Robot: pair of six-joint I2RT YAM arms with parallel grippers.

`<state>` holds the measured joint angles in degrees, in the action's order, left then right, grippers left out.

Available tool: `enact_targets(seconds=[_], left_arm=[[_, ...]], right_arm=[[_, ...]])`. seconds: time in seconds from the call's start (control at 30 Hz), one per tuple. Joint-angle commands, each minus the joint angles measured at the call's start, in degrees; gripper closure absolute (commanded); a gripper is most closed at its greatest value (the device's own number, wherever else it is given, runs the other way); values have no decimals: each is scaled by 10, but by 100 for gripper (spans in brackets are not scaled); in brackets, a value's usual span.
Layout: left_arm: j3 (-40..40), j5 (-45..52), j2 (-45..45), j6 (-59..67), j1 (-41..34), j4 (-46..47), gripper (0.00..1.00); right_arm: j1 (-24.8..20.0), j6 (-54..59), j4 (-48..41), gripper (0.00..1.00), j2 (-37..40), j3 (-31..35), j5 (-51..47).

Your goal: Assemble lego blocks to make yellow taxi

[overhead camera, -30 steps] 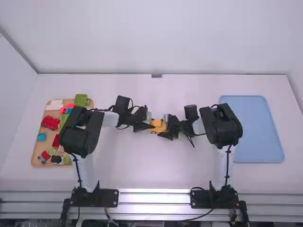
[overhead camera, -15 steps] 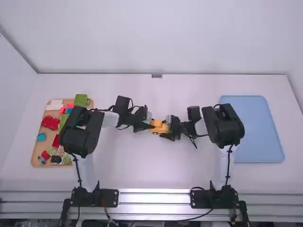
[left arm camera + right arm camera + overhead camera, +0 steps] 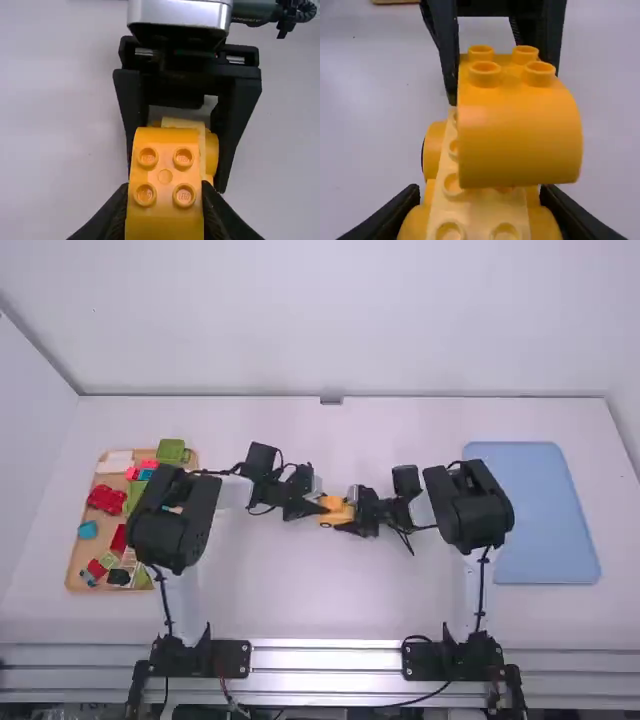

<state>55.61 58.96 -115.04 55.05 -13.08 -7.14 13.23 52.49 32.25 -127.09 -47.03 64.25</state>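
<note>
In the high view my left gripper (image 3: pixel 314 506) and my right gripper (image 3: pixel 352 518) face each other over the table's middle, the yellow pieces (image 3: pixel 335 510) between them. The left wrist view has my left gripper (image 3: pixel 165 215) shut on a rounded orange-yellow block (image 3: pixel 165 175) with studs on top. In the right wrist view, my right gripper (image 3: pixel 479 215) is shut on the paler studded wheeled base (image 3: pixel 470 212). The rounded block (image 3: pixel 520 135) overlaps the base's studs, set off toward one side and a little askew; whether it is pressed onto them, I cannot tell.
A wooden tray (image 3: pixel 72 575) of mixed coloured blocks lies at the left, partly under the left arm. At the right is a blue tray (image 3: pixel 540 510), close to the right arm's elbow.
My right gripper first shifted slightly right with the wheeled base, then came a little back left. The left arm has stayed practically still.
</note>
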Motion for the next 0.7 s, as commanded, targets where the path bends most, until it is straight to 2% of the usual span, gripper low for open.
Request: enact_targets(seconds=[0.0,0.3,0.67], left_arm=[[7,17,-4,-1,-13,4,98],[7,-31,-4,2,-25,7,98],[7,-31,-4,24,-31,33,98]], right_arm=[[0,0,-1,48,-11,2,2],[0,19,-19,47,-11,2,1],[0,33,-30,44,-11,1,2]])
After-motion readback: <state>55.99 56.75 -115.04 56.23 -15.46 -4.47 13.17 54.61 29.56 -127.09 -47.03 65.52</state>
